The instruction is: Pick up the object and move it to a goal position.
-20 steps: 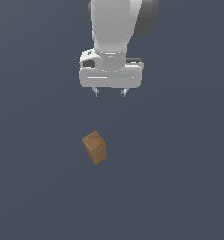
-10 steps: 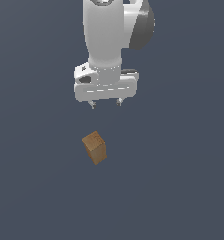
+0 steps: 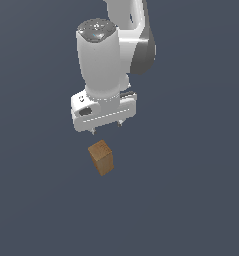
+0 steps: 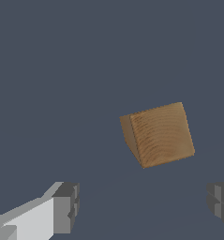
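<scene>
The white Panda gripper (image 3: 106, 129) is hanging with its dark-padded fingers (image 4: 66, 207) spread wide apart, holding nothing. The small tan-brown wood-grained rectangular block (image 3: 101, 157) is standing on the dark grey floor (image 3: 191, 200) just below the fingertips, clear of both.

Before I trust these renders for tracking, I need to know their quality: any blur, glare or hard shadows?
Exterior view: sharp, evenly lit, soft shading on the white robot hand, no clear cast shadow under the small tan-brown wooden block. Wrist view: block crisp, wood grain legible, no glare; dark finger pads cut off by the frame edge.
</scene>
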Motion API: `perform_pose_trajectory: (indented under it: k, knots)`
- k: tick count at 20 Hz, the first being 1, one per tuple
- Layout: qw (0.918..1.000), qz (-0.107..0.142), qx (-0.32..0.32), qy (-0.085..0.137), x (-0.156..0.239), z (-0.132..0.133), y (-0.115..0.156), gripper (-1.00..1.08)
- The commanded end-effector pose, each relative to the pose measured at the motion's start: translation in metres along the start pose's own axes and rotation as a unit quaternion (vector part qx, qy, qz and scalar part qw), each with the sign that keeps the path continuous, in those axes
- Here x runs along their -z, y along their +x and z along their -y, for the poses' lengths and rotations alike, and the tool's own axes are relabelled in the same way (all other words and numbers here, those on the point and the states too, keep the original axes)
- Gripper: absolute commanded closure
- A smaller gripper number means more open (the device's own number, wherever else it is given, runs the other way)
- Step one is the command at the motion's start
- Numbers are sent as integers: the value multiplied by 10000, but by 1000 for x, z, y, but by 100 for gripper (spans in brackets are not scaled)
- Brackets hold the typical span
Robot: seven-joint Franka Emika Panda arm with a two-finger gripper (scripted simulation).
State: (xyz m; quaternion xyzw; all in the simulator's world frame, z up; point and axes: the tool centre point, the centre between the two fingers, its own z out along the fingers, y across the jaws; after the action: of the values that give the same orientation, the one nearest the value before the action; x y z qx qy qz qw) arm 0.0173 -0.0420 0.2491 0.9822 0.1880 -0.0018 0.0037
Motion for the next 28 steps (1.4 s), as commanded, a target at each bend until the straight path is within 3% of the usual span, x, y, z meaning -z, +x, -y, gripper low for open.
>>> perform_pose_trajectory:
  k: [1,13,28]
  knots:
    - [9996,-5,283,4,-11,-9,7,-92]
    - [9933,-24,1156,25,-50,-39,25,-92]
    - [9918,-26,1279,30,-74,-43,27,-92]
